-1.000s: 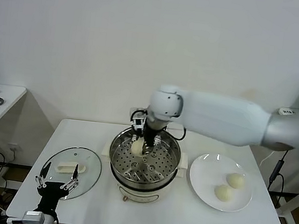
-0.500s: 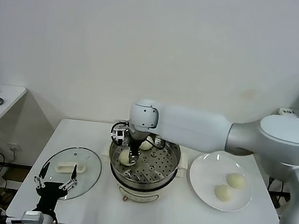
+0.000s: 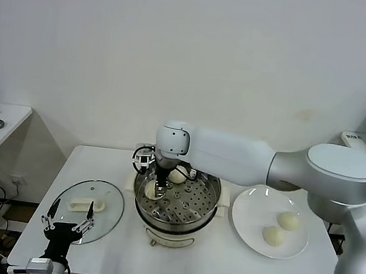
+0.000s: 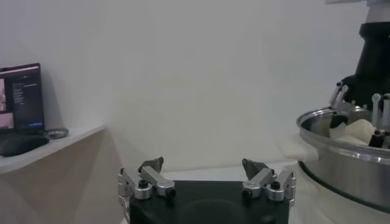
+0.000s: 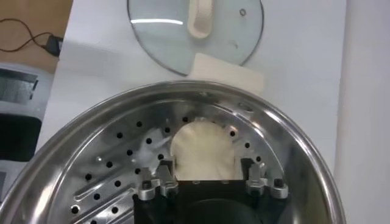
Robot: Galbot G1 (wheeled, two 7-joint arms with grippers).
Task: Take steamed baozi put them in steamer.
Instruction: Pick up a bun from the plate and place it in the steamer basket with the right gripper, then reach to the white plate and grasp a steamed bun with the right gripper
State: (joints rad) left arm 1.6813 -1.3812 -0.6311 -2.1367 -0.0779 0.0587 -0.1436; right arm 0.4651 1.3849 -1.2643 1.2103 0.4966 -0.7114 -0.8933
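The steamer [image 3: 209, 206] stands mid-table, with its perforated tray showing. One baozi [image 3: 178, 175] lies at the tray's back. My right gripper [image 3: 157, 188] reaches down into the steamer's left side, over a second baozi [image 3: 151, 191]. In the right wrist view this baozi [image 5: 204, 146] rests on the tray between the spread fingers [image 5: 253, 173], with a small gap on one side; the right gripper [image 5: 207, 175] is open. Two more baozi [image 3: 288, 220] [image 3: 273, 235] lie on the white plate [image 3: 250, 214]. My left gripper [image 3: 67, 224] is parked open at the front left.
The glass lid [image 3: 112, 208] with a white handle lies flat left of the steamer, just behind the left gripper. In the left wrist view the left gripper [image 4: 204, 170] is open and the steamer's rim [image 4: 341, 149] shows. A side desk [image 3: 0, 119] stands at far left.
My right gripper carried a baozi from the steamer's middle to its left side and lowered it onto the tray. In the last half second it barely moved. The left arm stayed still.
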